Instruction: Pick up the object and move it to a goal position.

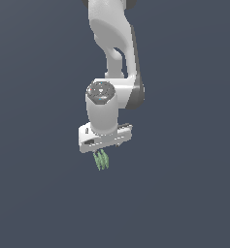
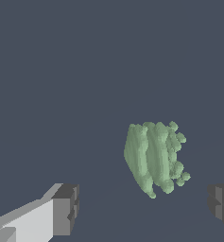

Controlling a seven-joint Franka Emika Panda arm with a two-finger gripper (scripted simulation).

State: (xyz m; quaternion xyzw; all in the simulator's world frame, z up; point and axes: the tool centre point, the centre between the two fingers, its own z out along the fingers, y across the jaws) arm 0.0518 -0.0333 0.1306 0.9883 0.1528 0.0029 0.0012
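While seen from the exterior view, hangs straight down with the gripper (image 1: pixel 103 151) directly over the object (image 1: pixel 102 160), probably lining up a top-down pick; fingers hidden behind the hand there, and bare dark ground on every side, no edge or obstacle near. Through the wrist view, shows the fingertips (image 2: pixel 66 208) spread wide with nothing pinched, the object (image 2: pixel 154 159) lying between them but nearer one side, clear gaps remaining on both flanks.

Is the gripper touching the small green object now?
Apart. In the wrist view the green object sits between the fingers of the gripper, with bare background on both sides.
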